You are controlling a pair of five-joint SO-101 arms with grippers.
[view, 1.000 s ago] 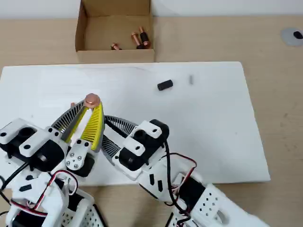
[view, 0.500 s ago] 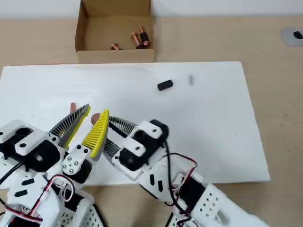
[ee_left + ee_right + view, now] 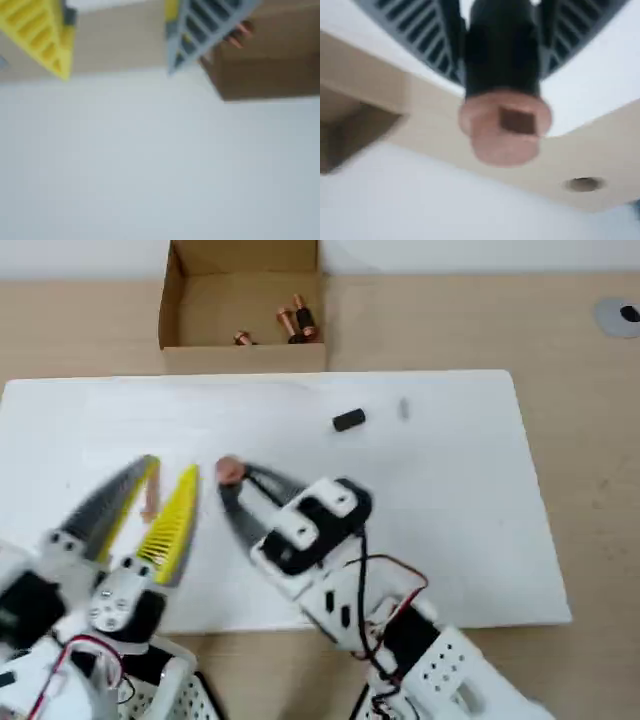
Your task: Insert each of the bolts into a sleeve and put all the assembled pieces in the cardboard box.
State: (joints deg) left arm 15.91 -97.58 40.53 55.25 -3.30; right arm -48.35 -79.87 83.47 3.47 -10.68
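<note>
My right gripper (image 3: 232, 480) is shut on a black sleeve (image 3: 502, 50) with a copper bolt (image 3: 505, 125) in it, held over the white mat (image 3: 450, 510) left of centre; the bolt head (image 3: 230, 471) points toward the far side. To its left my left gripper (image 3: 170, 470) stands open with its yellow finger (image 3: 45, 35) and grey finger (image 3: 205, 30) spread and nothing between them. A loose copper bolt (image 3: 150, 498) lies on the mat by the grey finger. A second black sleeve (image 3: 348, 420) lies farther back. The cardboard box (image 3: 175, 310) holds several assembled pieces (image 3: 295, 320).
The box (image 3: 270, 65) stands just beyond the mat's far edge. A small grey mark (image 3: 403, 408) sits near the loose sleeve. A cable grommet (image 3: 615, 315) is in the wooden table at the far right. The mat's right edge is bare.
My left gripper opened, let go of the bolt head and drew back toward the near left. My right gripper, still on the sleeve with the bolt, shifted slightly forward.
</note>
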